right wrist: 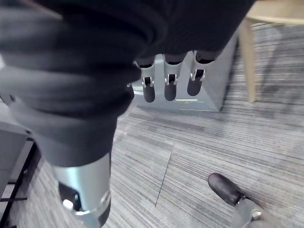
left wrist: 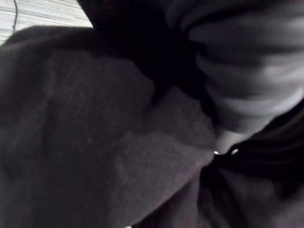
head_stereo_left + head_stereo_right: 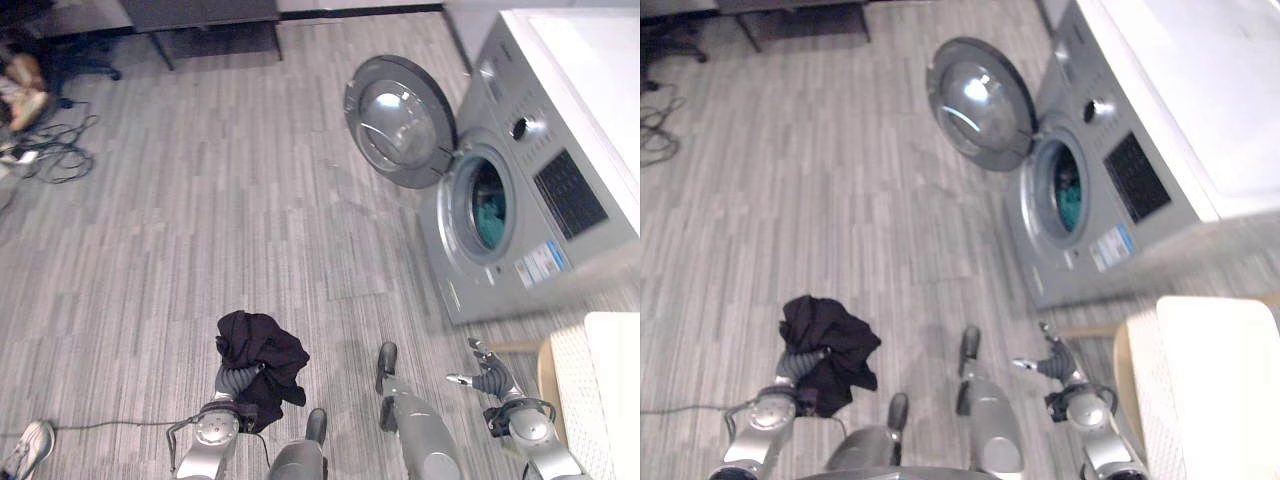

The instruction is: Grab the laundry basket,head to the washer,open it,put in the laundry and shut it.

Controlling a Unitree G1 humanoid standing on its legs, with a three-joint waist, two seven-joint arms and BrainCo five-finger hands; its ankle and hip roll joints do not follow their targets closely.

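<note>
The left hand (image 3: 238,380) carries a dark garment (image 3: 262,362), bunched up and draped over it. Its fingers are curled around the cloth. The garment hangs above the floor (image 3: 200,220), low and close to the body, probably so that it does not drag.

The right hand (image 3: 490,376) is empty, with fingers straight and relaxed. It hovers just beside the white laundry basket (image 3: 590,390), which stands near the front of the washer (image 3: 540,180).

The washer door (image 3: 398,120) is swung fully open to the robot's left, and the round opening (image 3: 485,205) faces out to the floor. Something teal (image 3: 490,222) already lies inside the drum.

Between the left hand and the opening the floor is free, but the open door edge stands on that side, so I think the arm should approach from the front and keep below the door. The step in hand seems to be the loading of the garment; the closing of the door is not yet done
</note>
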